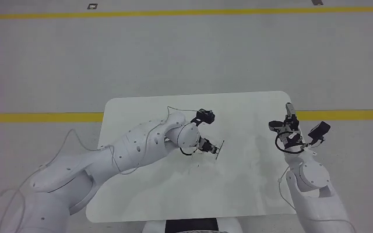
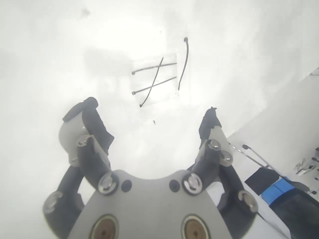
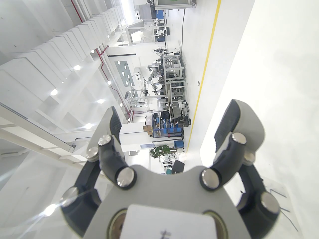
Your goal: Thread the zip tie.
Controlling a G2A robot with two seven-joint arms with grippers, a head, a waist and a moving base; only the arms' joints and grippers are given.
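Wide open and empty, the left gripper (image 2: 148,109) faces crossed zip ties (image 2: 152,85)!
The right gripper (image 3: 173,111) is open and empty too; a pinch here could snag two overlapping ties together.

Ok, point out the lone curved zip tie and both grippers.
lone curved zip tie (image 2: 187,60): left wrist view, mid-strap.
left gripper (image 2: 151,105): left wrist view, midway between fingertips.
right gripper (image 3: 173,106): right wrist view, midway between fingertips.
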